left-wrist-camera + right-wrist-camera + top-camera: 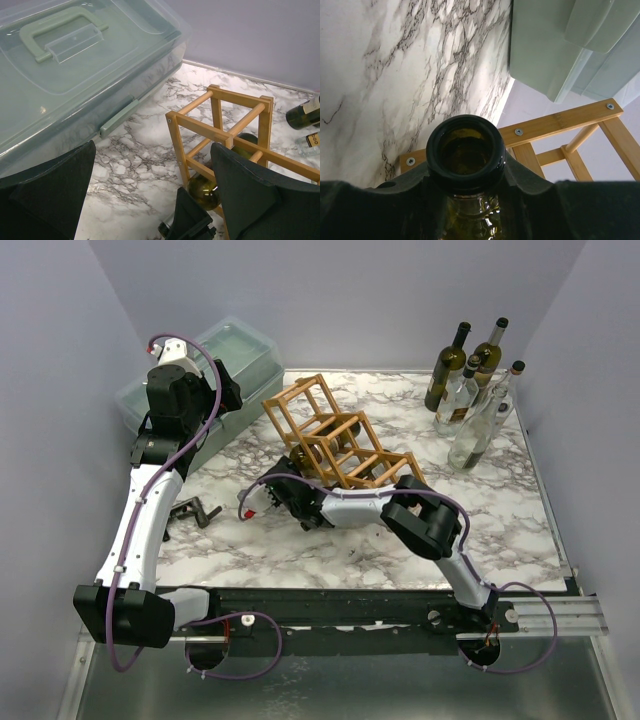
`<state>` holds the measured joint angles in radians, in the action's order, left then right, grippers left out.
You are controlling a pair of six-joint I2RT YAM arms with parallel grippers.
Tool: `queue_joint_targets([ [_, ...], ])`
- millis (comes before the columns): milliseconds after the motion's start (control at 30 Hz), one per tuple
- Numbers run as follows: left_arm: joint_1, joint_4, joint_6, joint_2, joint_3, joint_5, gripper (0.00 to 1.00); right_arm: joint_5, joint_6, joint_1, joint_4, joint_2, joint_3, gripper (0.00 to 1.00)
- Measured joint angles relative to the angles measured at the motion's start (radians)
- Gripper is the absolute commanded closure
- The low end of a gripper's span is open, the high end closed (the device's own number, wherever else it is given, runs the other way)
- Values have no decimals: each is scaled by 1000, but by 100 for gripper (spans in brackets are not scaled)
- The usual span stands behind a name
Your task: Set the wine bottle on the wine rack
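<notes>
The wooden wine rack [335, 440] lies on the marble table, and it also shows in the left wrist view [220, 130]. A dark green wine bottle [206, 192] lies in a low cell at the rack's near end, neck sticking out toward the front left. My right gripper [285, 498] is shut on the bottle's neck. In the right wrist view the open mouth [466, 150] sits just past the gripper [466, 182], with the rack's slats [555, 122] behind. My left gripper [152, 150] is open and empty, raised by the container at the back left [222, 388].
A pale green plastic container with a clear lid [205, 375] stands at the back left. Several upright bottles [470, 390] stand at the back right corner. A small dark clamp-like object [195, 510] lies near the left arm. Walls close in on three sides.
</notes>
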<state>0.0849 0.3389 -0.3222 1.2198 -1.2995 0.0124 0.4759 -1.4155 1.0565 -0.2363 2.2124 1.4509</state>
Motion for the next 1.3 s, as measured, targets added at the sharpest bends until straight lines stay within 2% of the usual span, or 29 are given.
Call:
queue_joint_targets([
  [133,0,0,0,0,0,0,1,-4,5,-11,-2,0,-3,53],
  [433,0,0,-7,0,0,-8,1,-30,98,-23,39,-23,-13,32],
  [467,0,0,-7,0,0,-9,1,-37,115,-23,58,-36,-13,28],
  [500,0,0,-7,0,0,-10,2,-42,134,-23,70,-51,-13,12],
  [533,0,0,-8,0,0,-13,2,-50,150,-22,82,-67,-13,1],
  [967,0,0,-12,4,0,-23,1,-171,422,38,247,-267,-17,0],
  [1133,0,0,-12,8,0,-23,2,-193,620,48,253,-345,-11,0],
  [1300,0,0,-10,8,0,-23,2,-138,862,41,301,-342,116,0],
])
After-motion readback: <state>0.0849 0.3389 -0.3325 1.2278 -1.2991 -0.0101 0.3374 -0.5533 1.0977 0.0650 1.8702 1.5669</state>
